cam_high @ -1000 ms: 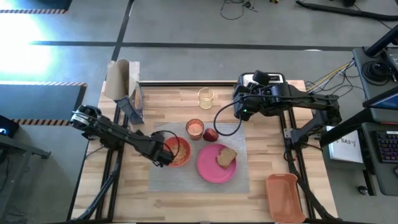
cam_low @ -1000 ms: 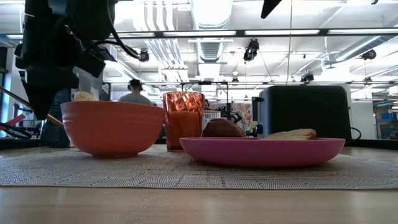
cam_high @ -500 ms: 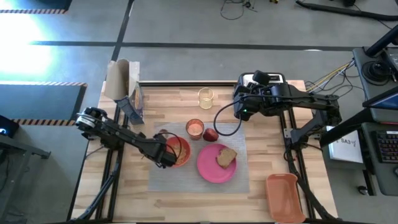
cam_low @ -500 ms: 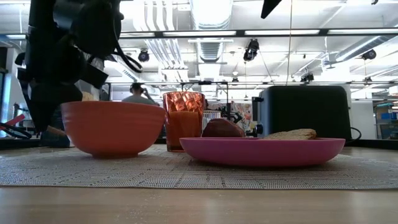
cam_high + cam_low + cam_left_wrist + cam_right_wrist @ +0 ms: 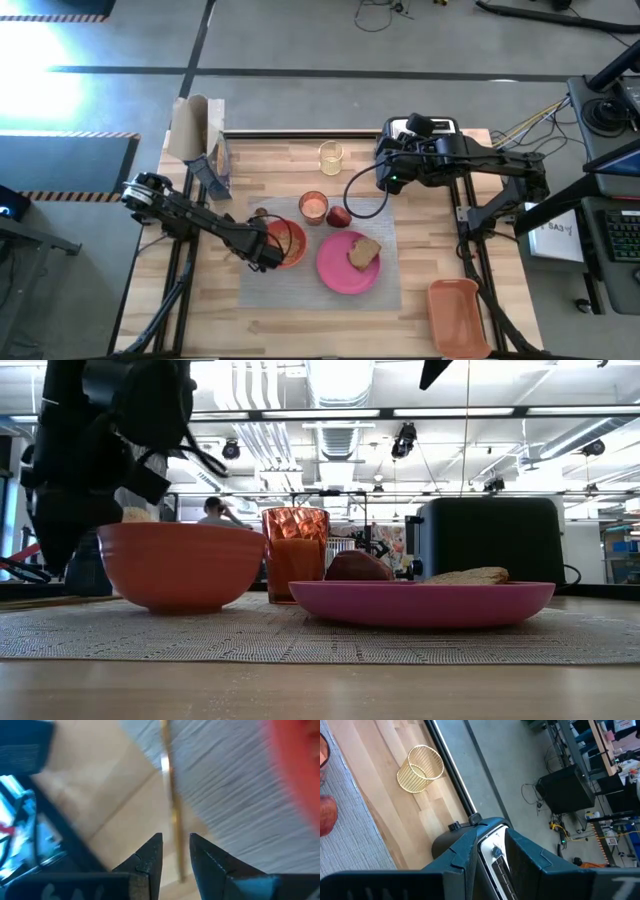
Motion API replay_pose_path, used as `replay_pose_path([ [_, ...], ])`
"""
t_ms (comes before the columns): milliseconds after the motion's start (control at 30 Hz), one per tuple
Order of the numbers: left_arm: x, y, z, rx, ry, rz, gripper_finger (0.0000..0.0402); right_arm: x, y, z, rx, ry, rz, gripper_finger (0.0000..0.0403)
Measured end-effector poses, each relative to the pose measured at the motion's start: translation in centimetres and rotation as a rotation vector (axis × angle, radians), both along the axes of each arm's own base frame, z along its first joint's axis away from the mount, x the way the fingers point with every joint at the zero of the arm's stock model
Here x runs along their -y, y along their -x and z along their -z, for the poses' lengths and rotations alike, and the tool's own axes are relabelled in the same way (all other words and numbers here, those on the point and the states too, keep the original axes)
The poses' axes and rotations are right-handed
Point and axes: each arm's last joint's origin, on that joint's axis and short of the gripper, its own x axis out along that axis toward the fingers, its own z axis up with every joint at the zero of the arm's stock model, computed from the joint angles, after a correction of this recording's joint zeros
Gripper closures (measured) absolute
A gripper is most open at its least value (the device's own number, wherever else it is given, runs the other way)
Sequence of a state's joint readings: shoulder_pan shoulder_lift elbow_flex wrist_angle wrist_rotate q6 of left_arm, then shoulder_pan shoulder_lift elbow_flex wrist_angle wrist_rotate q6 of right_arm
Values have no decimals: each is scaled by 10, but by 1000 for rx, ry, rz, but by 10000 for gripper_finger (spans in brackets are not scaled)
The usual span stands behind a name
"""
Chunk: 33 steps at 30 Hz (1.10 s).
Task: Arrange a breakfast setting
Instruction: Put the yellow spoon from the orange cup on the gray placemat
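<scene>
Grey woven placemat (image 5: 300, 275), pink plate (image 5: 345, 268), orange-red bowl (image 5: 288, 243); blurred spoon (image 5: 171, 815) looks golden.

The left arm reaches low across the table, its gripper (image 5: 175, 851) slightly parted. The right arm waits folded at the far edge, its gripper (image 5: 490, 845) narrowly parted.

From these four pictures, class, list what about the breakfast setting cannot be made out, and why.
- Spoon: left wrist view blurred; bowl end cut off by the edge.
- Bowl contents: low view is level, the rim hides them.
- Left gripper: in the high view, too small to tell whether it touches the spoon.
- Toast: low view, plate rim hides its underside.
</scene>
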<state>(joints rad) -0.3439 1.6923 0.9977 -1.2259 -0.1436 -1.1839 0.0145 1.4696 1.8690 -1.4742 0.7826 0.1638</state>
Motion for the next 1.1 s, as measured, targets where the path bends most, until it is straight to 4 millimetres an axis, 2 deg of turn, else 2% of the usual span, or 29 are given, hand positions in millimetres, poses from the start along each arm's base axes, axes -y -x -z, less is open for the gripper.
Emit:
replay_pose_path([
  [167, -3, 9, 0, -83, -32, -23, 321, 0, 0, 0, 0, 0, 0, 312],
  [367, -4, 16, 10, -107, 3, -51, 321, 0, 0, 0, 1, 0, 0, 312],
  [767, 5, 20, -8, -11, 7, -4, 321, 0, -1, -1, 18, 0, 0, 312],
  [967, 15, 39, -21, 63, 4, -31, 323, 0, -2, -1, 20, 0, 0, 312],
  [1100, 17, 56, -19, 176, 36, -82, 323, 0, -2, -1, 22, -1, 0, 312],
])
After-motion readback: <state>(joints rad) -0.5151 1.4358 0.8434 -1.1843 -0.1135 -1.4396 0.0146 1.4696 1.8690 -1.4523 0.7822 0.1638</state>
